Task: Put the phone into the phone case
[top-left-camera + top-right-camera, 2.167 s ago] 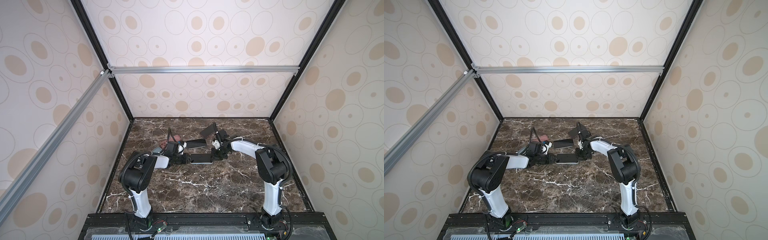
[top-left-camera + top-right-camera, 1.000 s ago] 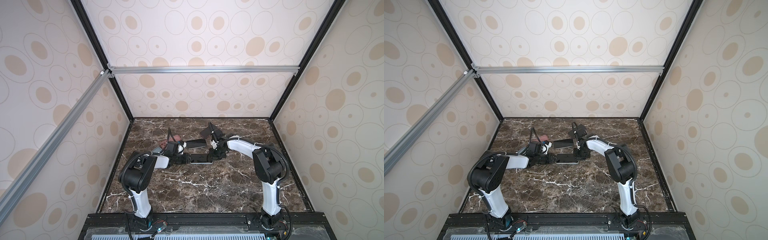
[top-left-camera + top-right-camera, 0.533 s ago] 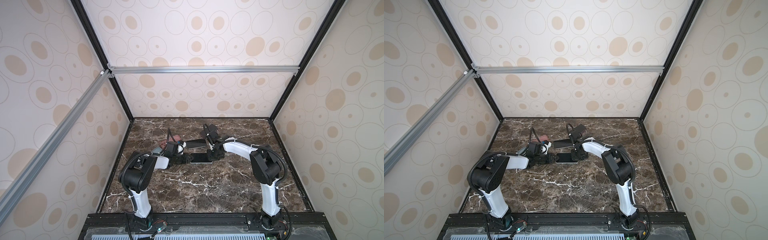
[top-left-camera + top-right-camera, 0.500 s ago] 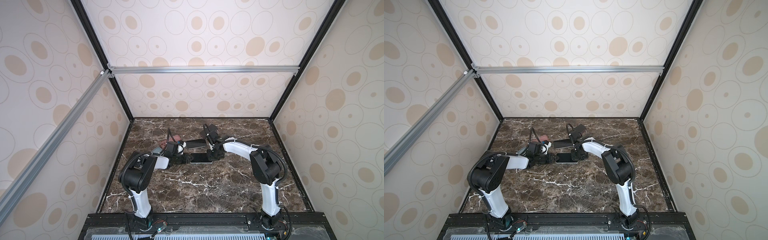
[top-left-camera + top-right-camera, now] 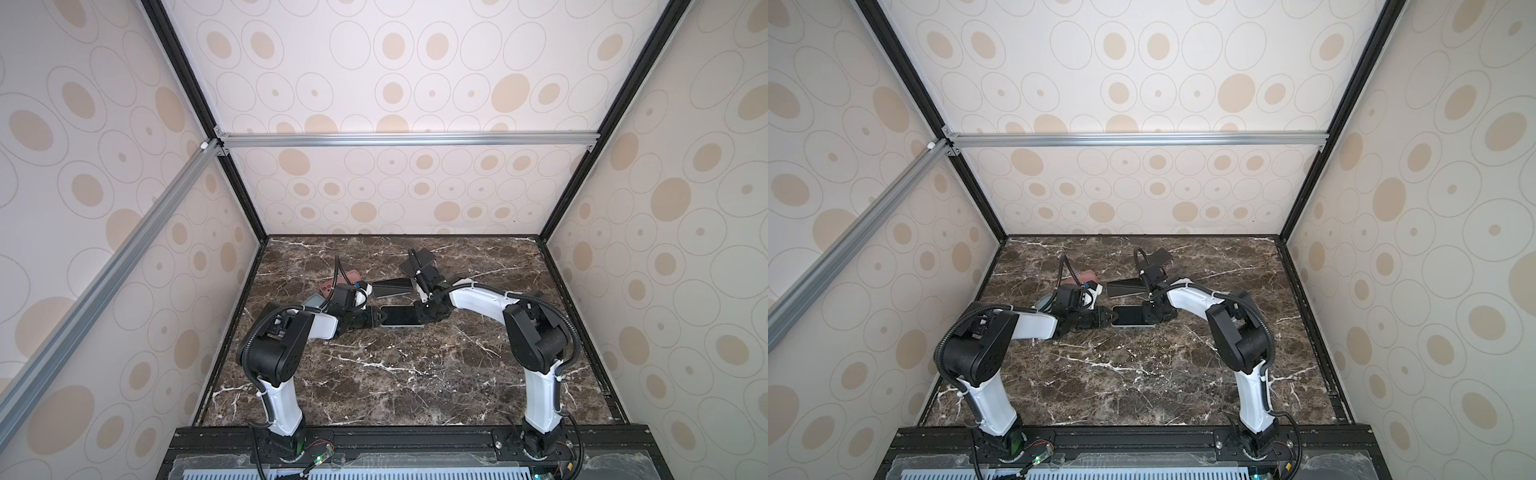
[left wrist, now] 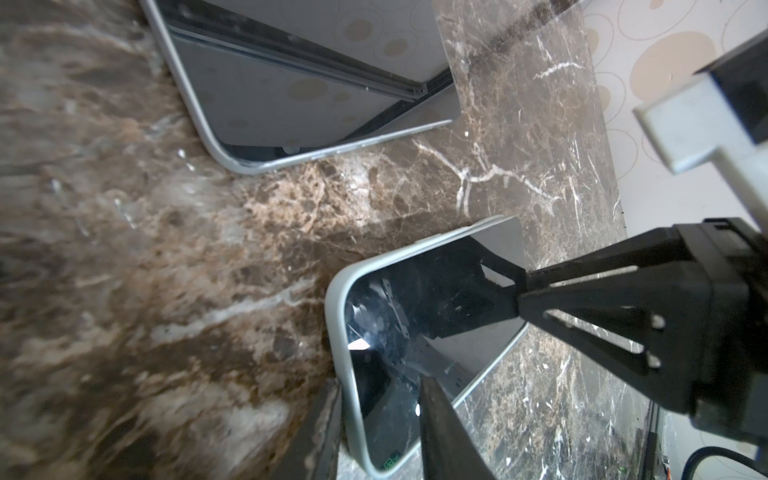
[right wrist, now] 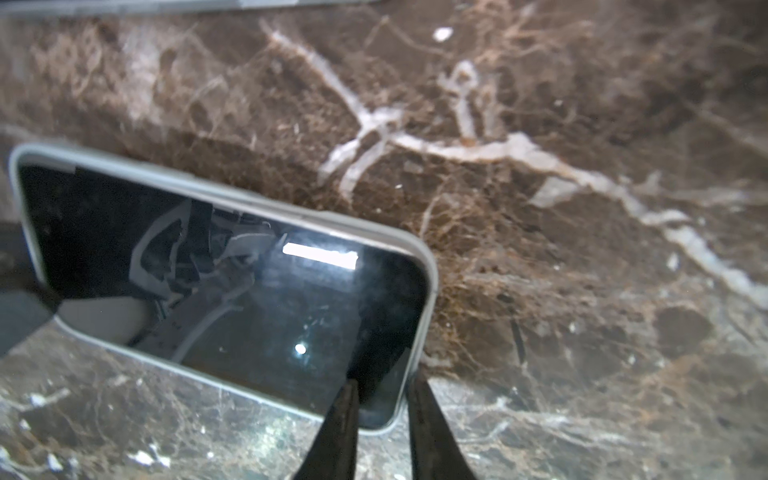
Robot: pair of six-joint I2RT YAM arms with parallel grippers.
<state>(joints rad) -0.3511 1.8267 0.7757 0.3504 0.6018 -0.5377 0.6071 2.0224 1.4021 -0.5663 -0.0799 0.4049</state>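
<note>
The dark marble tabletop [image 5: 395, 374] carries everything, and both arms reach in low to its middle. Behind the work lies a spare silver-rimmed phone [image 6: 291, 104], with a pink case [image 5: 351, 276] further back on the left; neither touches the job. The phone [image 5: 401, 316] lies flat, screen up, between the two grippers. It is already inside the pale phone case [image 7: 430, 270], whose rim shows round the corners in the wrist views, so the step in hand looks like the final seating.

The left gripper [image 6: 380, 384] stands astride one short end, the right gripper [image 7: 382, 384] astride the other, near a corner. Each has one fingertip over the glass and one just outside the rim. Their jaws are a little apart, the gap wider than the rim, so neither seems to clamp anything. Along one long side the rim shows a doubled line; the phone's edge may sit proud there, though I cannot be sure.

To finish well, I would pin one end while the other fingertip presses the glass close to the edge, working toward the corners. The force should be light and straight down so nothing skates on the polished stone, and the outer fingers should not peel the lip back
</note>
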